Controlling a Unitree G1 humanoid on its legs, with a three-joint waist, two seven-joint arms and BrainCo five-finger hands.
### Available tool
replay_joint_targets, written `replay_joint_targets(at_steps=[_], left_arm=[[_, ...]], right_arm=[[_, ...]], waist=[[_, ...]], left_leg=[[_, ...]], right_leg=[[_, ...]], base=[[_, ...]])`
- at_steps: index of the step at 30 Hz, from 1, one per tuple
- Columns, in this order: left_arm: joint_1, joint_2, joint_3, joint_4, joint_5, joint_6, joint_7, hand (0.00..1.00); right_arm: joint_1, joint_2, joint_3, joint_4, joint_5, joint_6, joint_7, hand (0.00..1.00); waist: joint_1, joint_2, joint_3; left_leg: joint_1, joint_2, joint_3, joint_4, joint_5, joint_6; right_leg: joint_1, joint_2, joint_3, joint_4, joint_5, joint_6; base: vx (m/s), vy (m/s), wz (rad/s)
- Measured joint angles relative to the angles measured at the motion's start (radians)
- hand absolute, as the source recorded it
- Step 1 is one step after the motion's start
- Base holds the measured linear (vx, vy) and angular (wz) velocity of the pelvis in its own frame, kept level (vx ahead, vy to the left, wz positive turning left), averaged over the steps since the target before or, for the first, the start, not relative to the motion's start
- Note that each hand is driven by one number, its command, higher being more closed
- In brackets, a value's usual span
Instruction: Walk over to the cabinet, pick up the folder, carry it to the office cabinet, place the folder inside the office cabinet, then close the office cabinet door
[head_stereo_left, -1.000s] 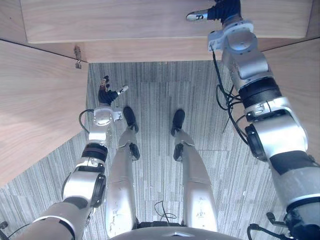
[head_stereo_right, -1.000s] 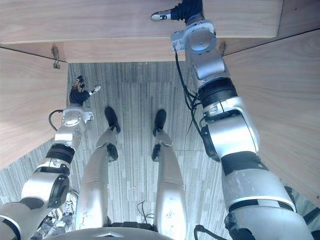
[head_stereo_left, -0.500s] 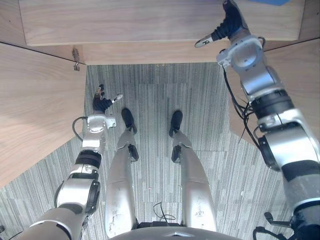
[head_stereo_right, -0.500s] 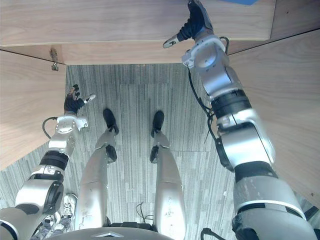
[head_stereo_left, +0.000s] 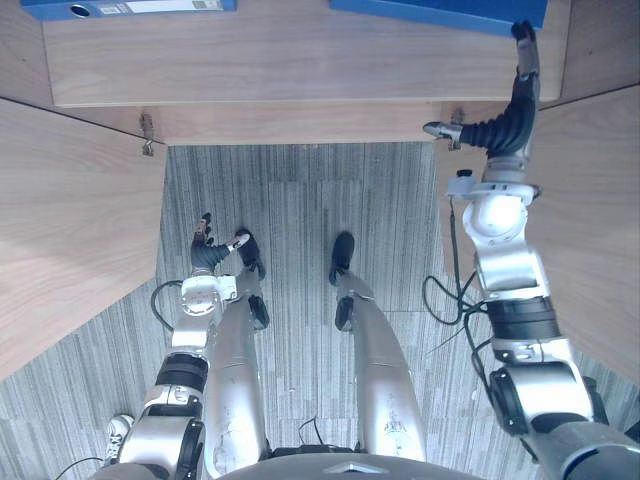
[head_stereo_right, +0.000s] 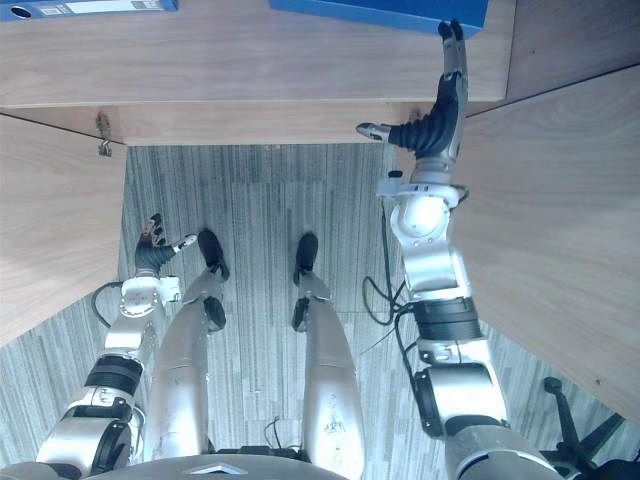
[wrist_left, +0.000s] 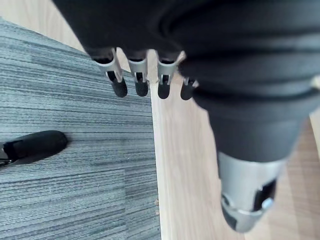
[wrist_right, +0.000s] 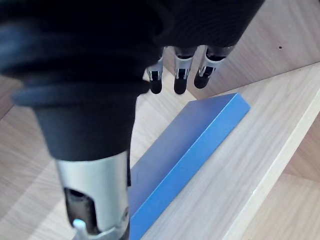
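A blue folder lies flat on the wooden cabinet shelf at the far right. The same folder shows in the right wrist view, just beyond my fingertips. My right hand is raised at the shelf's front edge. It is open, its straight fingers pointing at the folder's near corner and its thumb stuck out sideways, apart from the folder. My left hand hangs low by the floor, open and holding nothing. Its fingers are relaxed over the carpet beside a wood panel.
A second blue folder lies at the shelf's far left. Open wooden cabinet doors stand on both sides, left and right, with a hinge at the left corner. Grey striped carpet lies between them.
The camera has shifted, bringing both blue folders into view. My right hand has swung right and turned its fingers up toward the folder. My left hand has stayed low.
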Motion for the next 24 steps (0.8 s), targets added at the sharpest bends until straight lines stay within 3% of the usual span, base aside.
replay_joint_targets(at_steps=[9, 16, 24], left_arm=[[0.001, 0.001, 0.001, 0.007, 0.044, -0.004, 0.018, 0.00], [-0.049, -0.001, 0.004, 0.056, 0.060, -0.010, 0.039, 0.00], [-0.084, 0.003, 0.045, 0.093, 0.060, -0.016, 0.058, 0.00]], right_arm=[[0.000, -0.002, 0.026, 0.056, -0.154, 0.000, -0.021, 1.00], [-0.158, -0.026, 0.100, 0.191, -0.162, 0.005, -0.022, 1.00], [-0.329, -0.116, 0.179, 0.318, -0.159, 0.008, -0.023, 1.00]], waist=[[0.015, -0.001, -0.001], [0.024, -0.001, 0.000], [0.031, -0.001, 0.000]], left_leg=[[-0.029, 0.008, 0.002, 0.090, -0.058, 0.003], [-0.125, 0.026, 0.000, 0.178, -0.083, 0.019], [-0.229, 0.032, -0.019, 0.254, -0.103, 0.021]], right_leg=[[-0.017, -0.011, 0.012, 0.042, -0.025, 0.009], [-0.108, -0.012, 0.020, 0.114, -0.030, 0.006], [-0.213, -0.027, 0.018, 0.205, -0.066, 0.000]], base=[[0.03, -0.014, -0.03], [0.02, -0.015, -0.06], [-0.01, -0.025, 0.04]])
